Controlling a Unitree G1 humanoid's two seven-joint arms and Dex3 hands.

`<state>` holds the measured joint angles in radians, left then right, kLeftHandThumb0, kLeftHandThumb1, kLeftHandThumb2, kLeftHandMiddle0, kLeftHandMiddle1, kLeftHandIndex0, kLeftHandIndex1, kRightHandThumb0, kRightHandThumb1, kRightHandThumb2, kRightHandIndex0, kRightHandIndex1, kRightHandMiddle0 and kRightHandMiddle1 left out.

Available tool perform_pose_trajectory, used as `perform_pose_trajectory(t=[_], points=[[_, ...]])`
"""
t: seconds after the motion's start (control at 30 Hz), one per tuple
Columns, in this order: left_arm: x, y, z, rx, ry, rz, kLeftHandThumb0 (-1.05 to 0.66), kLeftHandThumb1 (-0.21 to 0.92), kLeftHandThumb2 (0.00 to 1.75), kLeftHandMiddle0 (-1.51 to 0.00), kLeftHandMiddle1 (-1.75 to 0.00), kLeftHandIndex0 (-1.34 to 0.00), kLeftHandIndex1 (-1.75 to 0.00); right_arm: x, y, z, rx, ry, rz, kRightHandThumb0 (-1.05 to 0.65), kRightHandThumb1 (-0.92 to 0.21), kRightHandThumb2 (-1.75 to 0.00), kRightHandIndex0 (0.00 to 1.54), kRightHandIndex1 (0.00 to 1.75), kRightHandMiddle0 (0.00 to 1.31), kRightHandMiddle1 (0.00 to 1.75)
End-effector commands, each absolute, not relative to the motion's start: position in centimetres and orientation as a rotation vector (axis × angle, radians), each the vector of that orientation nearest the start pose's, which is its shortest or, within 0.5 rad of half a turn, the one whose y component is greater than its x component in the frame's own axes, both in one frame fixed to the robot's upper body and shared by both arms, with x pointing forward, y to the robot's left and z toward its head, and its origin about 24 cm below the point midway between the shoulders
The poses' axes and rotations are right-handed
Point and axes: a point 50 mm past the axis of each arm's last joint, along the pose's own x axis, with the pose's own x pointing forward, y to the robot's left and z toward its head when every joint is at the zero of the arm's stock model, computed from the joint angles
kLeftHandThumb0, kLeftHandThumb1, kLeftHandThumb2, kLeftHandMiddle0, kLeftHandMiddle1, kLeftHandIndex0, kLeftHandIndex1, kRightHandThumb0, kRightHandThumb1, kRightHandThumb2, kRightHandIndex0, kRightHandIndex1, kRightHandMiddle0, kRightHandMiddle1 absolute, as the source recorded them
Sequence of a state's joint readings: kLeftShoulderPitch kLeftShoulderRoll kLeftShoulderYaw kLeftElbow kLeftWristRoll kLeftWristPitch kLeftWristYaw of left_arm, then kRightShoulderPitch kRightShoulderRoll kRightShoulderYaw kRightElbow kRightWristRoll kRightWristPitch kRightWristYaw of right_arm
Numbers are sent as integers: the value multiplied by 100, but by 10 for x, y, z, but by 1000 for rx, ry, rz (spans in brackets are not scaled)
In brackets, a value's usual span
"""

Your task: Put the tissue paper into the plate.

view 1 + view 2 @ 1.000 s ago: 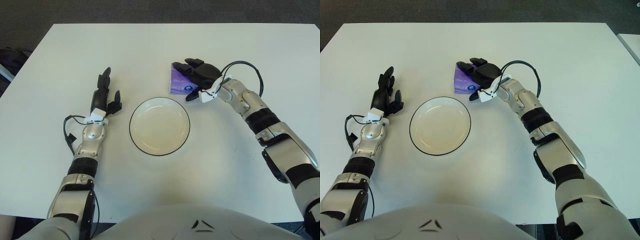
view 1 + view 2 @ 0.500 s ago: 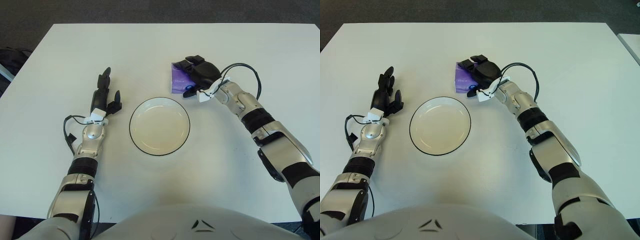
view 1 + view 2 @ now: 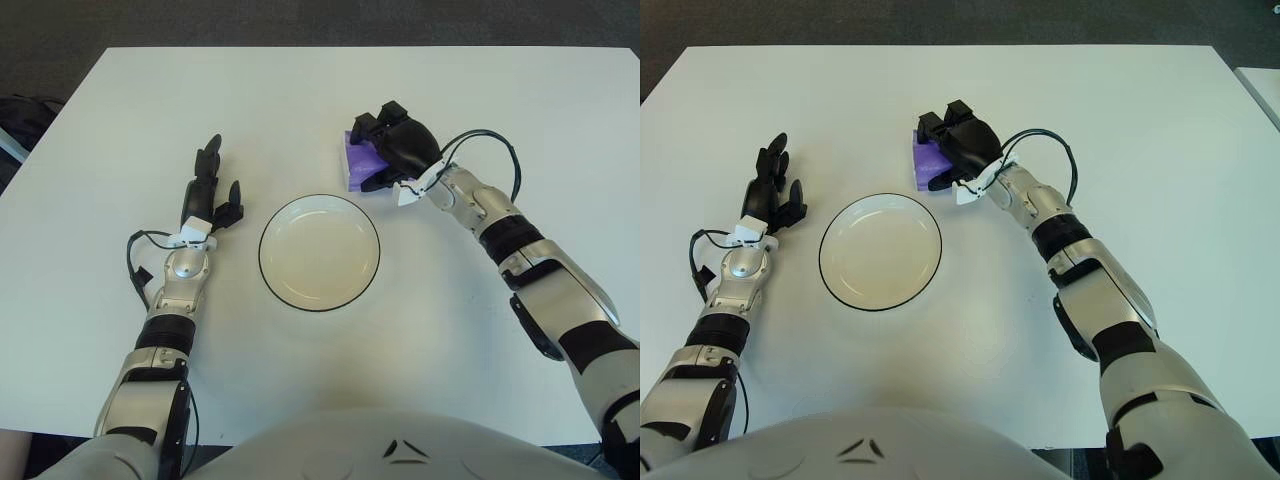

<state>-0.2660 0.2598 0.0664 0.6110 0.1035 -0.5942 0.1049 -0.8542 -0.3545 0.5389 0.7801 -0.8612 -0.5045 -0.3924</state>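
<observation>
Curled black fingers (image 3: 372, 127) of the right hand (image 3: 398, 148) wrap over the top of the purple tissue paper pack (image 3: 357, 165), with the thumb low at its near edge, so the pack is pinched between them; the hold comes from above, probably because the pack is flat and offers only its edges to press against. Whether it has left the table (image 3: 300, 100) or only tipped is not clear; it sits just beyond the plate's far right rim, near it but outside it.

Waiting in front of the robot, the plate (image 3: 273, 283) is white with a dark rim and holds nothing; its place between the two arms puts it within a short reach of the pack, so the carry should call only for a small lift over the rim and a move toward the robot's left and inward.

Resting on the table to the left of the plate, the left hand (image 3: 208, 195) has its fingers spread and relaxed, holding nothing; it lies well clear of the plate, likely so as not to block the path.

Since the pack is thin and smooth, I judge the main risk to be slipping from the fingertips during the lift.
</observation>
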Motion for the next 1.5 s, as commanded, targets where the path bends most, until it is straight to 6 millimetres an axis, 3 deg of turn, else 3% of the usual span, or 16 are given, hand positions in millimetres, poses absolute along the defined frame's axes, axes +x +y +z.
perform_pose_trajectory(t=[0.0,0.2,0.5,1.47], points=[[238,197,-40,263,47,65,-72,92,85,-18,0,0,-34,357,-80,122,-1332,-854,384,-46,-46,-109,92,175,51,174],[238,197,-40,262,49,70,-71,92,85,-18,0,0,-34,354,-79,120,-1321,-878,367,-44,-44,-114,101,175,51,175],[239,197,-39,264,50,69,-71,92,84,-18,0,0,-34,350,-78,121,-1277,-873,395,-47,-32,-130,112,175,60,175],[239,196,-40,259,49,65,-71,92,86,-18,0,0,-34,341,-79,128,-1177,-938,376,-46,-32,-131,115,175,60,175]])
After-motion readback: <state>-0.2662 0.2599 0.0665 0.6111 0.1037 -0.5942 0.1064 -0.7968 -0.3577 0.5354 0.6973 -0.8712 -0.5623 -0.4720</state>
